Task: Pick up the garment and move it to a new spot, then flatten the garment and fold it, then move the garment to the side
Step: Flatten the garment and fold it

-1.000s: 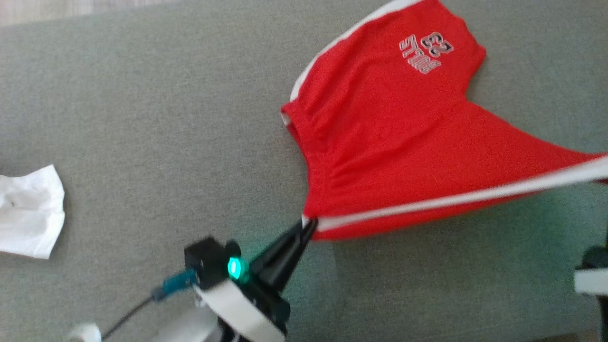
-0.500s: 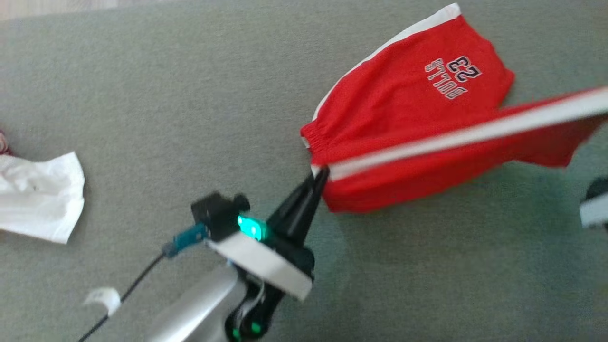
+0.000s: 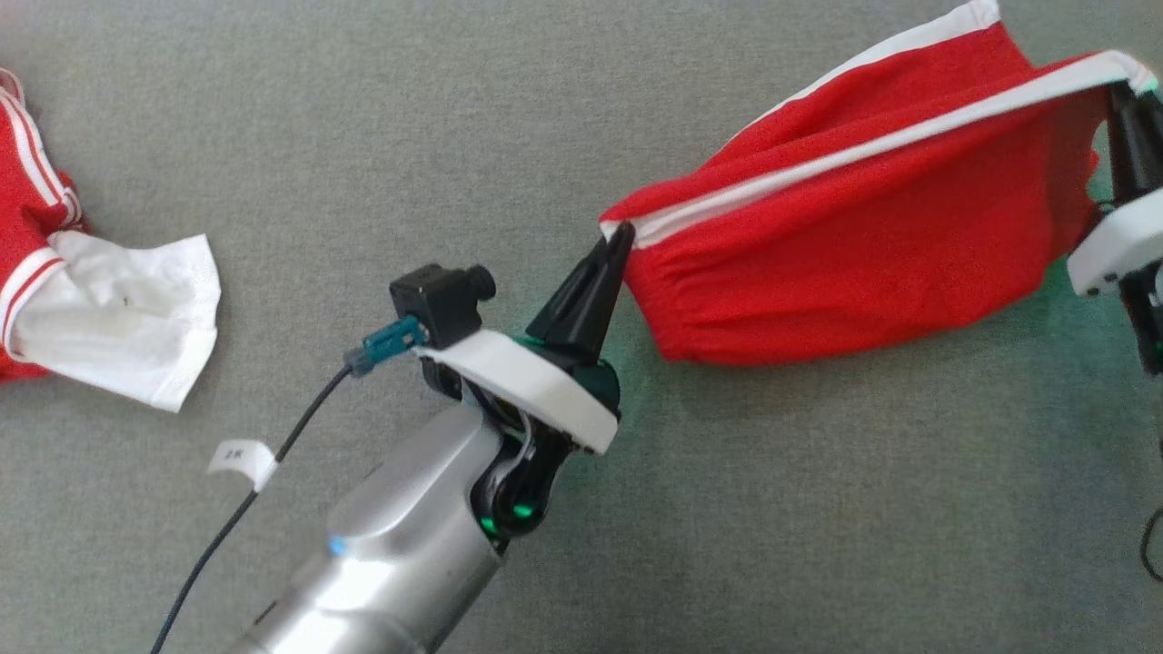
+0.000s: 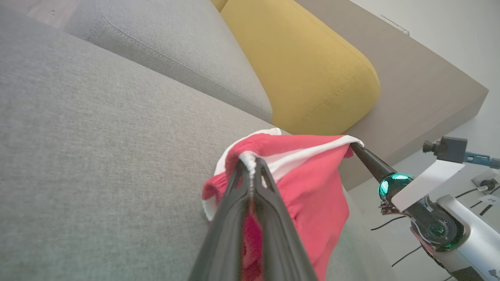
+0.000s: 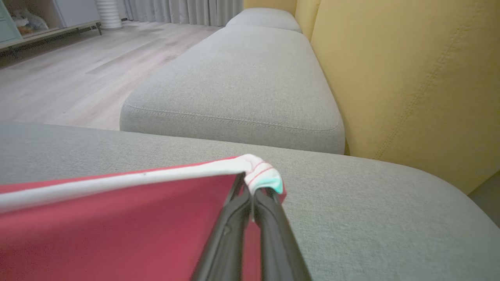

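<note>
- At the far left of the sofa seat (image 3: 363, 136) lie a white cloth (image 3: 127, 318) and, touching it, a red-and-white striped piece (image 3: 23, 182). Both are well apart from my work, so I judge they play no part in this step.
- My left tool (image 3: 622, 236) is pressed together on the left corner of the red garment (image 3: 863, 245). It pinches the white-trimmed edge right at the tips, so the corner cannot slip.
- The garment's near half hangs between my two tools, raised over the seat. Its white-striped upper edge is drawn taut and the red body sags below. Held by two corners set apart, the cloth is doubling over, its near edge brought across toward the far one. The garment's far half lies on the seat.
- My right tool (image 3: 1124, 91) is likewise closed on the right corner, with white trim bunched over its tips.
- Beyond it stands a yellow cushion (image 4: 304, 66), the sofa's back.
- I judge this to be the folding, after the flattening; the fold is not yet done.
</note>
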Motion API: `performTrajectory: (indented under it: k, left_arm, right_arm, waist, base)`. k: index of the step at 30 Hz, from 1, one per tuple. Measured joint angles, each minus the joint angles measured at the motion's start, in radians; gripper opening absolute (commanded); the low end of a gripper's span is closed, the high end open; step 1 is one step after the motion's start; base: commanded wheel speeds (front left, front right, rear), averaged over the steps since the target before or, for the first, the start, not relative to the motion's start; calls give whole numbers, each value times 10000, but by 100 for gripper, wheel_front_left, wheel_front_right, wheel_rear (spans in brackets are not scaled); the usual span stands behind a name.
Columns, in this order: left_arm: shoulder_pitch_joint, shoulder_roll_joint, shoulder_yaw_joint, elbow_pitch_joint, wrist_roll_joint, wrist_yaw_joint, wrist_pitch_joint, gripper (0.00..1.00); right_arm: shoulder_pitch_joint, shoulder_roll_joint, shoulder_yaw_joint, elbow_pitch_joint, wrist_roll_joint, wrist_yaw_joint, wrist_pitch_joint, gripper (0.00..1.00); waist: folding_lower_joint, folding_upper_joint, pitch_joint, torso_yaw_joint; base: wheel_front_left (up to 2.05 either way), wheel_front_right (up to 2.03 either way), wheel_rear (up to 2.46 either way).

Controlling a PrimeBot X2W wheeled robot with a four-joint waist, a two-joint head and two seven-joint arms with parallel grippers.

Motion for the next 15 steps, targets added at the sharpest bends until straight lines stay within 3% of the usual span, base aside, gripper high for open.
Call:
performTrajectory:
  k: [8, 11, 12, 13, 14, 15]
  left_arm:
    - [-1055, -265, -362, 1135, -268, -222, -219, 0]
    - [-1482, -290, -531, 1496, -290, -224, -405, 18]
    - [-1625, -295, -583, 1603, -290, -226, -466, 18]
    - [-1756, -305, -635, 1710, -291, -230, -541, 30]
    - [-1861, -318, -673, 1820, -295, -230, -616, 47]
    - [-1926, -328, -698, 1912, -330, -232, -662, 100]
  right_arm:
    - [-1368, 40, 295, 1814, -500, 0, -297, 0]
    - [-1808, 75, 414, 2328, -500, 0, -502, 0]
    - [-1943, 94, 449, 2495, -500, 0, -564, 0]
    - [-2061, 115, 529, 2629, -500, 0, -673, 16]
    - [-2147, 138, 631, 2719, -493, 0, -842, 74]
    - [-2235, 222, 633, 2834, -453, 0, -1026, 100]
  waist:
    - [0, 0, 330, 220]
    - [1, 0, 495, 261]
    - [1, 0, 546, 278]
    - [1, 0, 589, 299]
    - [1, 0, 622, 326]
    - [1, 0, 645, 350]
  base:
    - [0, 0, 0]
    - [0, 0, 0]
    - [0, 0, 0]
    - [0, 0, 0]
    - [0, 0, 0]
    - [0, 0, 0]
